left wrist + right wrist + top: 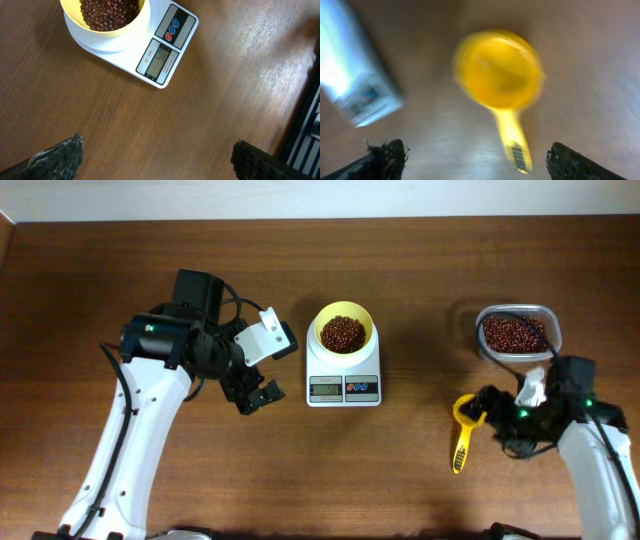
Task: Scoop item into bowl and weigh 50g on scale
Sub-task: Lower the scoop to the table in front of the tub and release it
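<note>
The pale yellow bowl [343, 332] stands on the white scale [343, 380] at table centre and holds dark red-brown beans [342, 333]. In the left wrist view the bowl [107, 17], the beans [109, 10] and the scale [165, 52] show at the top. My left gripper [252, 395] is open and empty, left of the scale; its fingertips [157, 157] frame bare wood. My right gripper [497, 420] is open and empty beside the yellow scoop [463, 430], which lies on the table. The right wrist view shows the scoop [500, 80] blurred, empty, between my open fingers [475, 160].
A clear plastic tub [518, 332] with more beans stands at the back right, just behind my right arm. The scale's corner shows blurred in the right wrist view [360, 95]. Bare wooden table lies in front of the scale.
</note>
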